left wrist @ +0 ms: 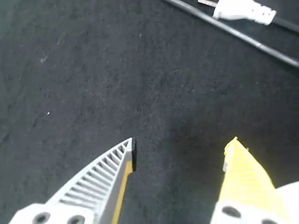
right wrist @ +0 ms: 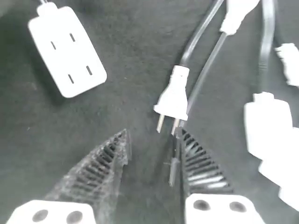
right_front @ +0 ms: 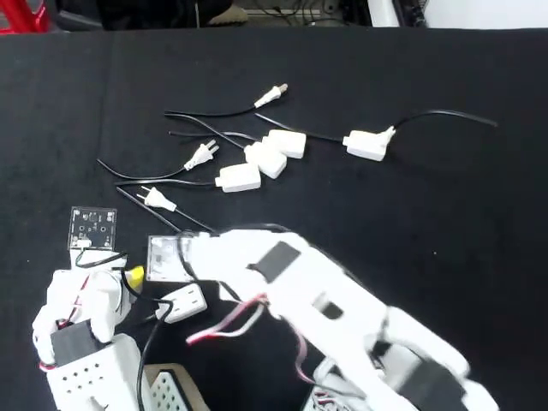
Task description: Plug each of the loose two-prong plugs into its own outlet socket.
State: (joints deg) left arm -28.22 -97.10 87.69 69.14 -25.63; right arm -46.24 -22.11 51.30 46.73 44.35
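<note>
Three loose two-prong plugs lie on the black cloth: one [right_front: 272, 92] at the back, one [right_front: 202, 155] in the middle, one [right_front: 157, 199] nearest the arms. White outlet sockets [right_front: 265, 159] cluster mid-table, another [right_front: 366, 144] lies to their right, and one [right_front: 182, 301] sits between the arms. My right gripper [right wrist: 152, 140] is open, one fingertip [right wrist: 180, 136] just short of a plug's [right wrist: 174, 98] prongs; a socket [right wrist: 67, 49] lies ahead to the side. My left gripper [left wrist: 182, 140] is open over bare cloth, a plug [left wrist: 238, 10] farther ahead.
Black cables [right_front: 214, 113] trail from the plugs and sockets across the mid-table. A small square board [right_front: 92, 227] sits on the left arm's wrist. The right arm [right_front: 325, 308] stretches across the front. The cloth's far right is bare.
</note>
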